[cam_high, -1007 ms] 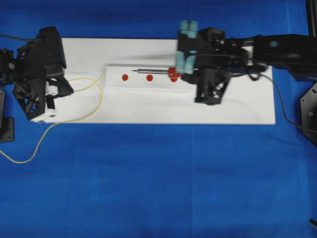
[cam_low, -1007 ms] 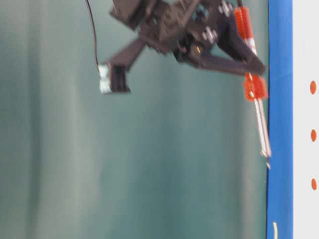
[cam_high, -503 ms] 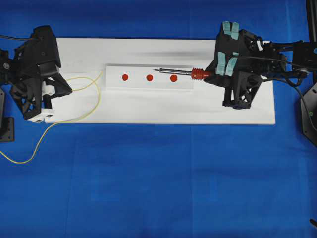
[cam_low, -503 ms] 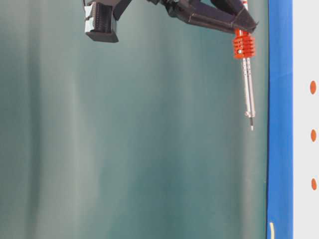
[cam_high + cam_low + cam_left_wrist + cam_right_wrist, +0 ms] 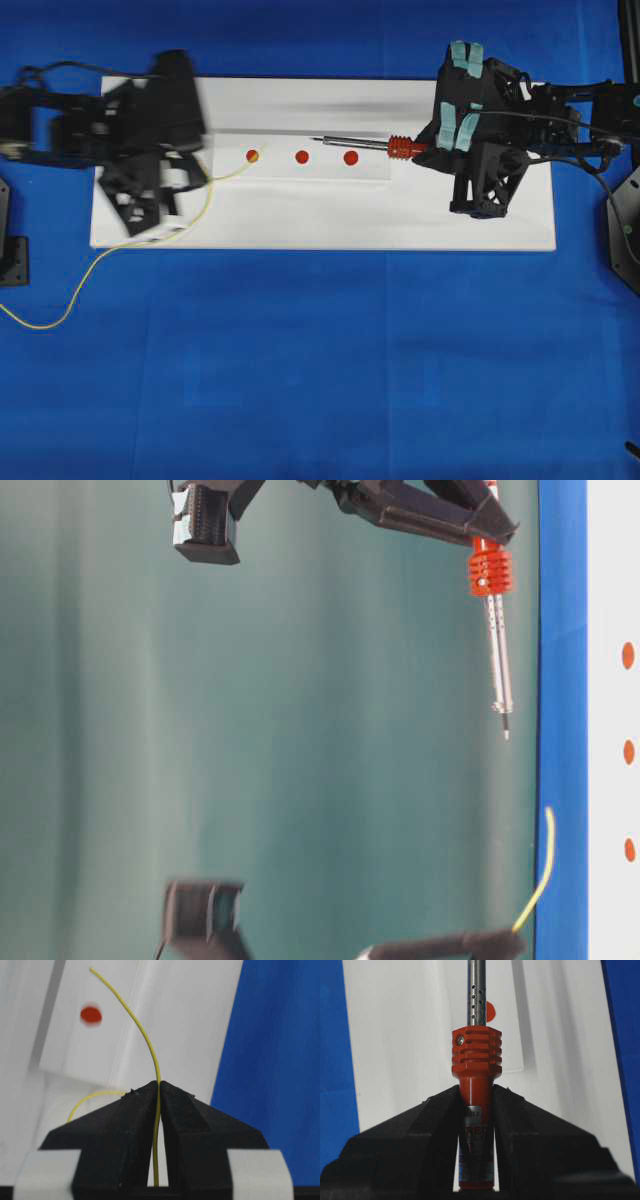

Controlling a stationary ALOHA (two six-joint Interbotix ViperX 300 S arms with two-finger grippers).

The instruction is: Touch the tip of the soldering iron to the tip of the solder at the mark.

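The soldering iron [image 5: 360, 144] [image 5: 476, 1060] hangs level over the white block, its orange-red handle clamped in my right gripper [image 5: 425, 150] [image 5: 476, 1092]. Its dark tip [image 5: 505, 730] points left, between the middle and right red marks [image 5: 302, 156]. The solder [image 5: 205, 195] [image 5: 145, 1040], a thin yellow wire, is pinched in my left gripper [image 5: 200, 172] [image 5: 159, 1085], which looks blurred. Its free end [image 5: 258, 153] reaches toward the left mark [image 5: 252, 155] [image 5: 91, 1014]. The two tips are well apart.
The raised white block [image 5: 300, 170] with three red marks sits on a white board [image 5: 300, 225] on the blue table. The solder's loose tail trails off the board to the front left [image 5: 40, 322]. A black cord [image 5: 575, 215] runs off at the right.
My left gripper has swung right with the solder, bringing its end toward the left mark. The right gripper drew the iron back to the right earlier and has since held still.
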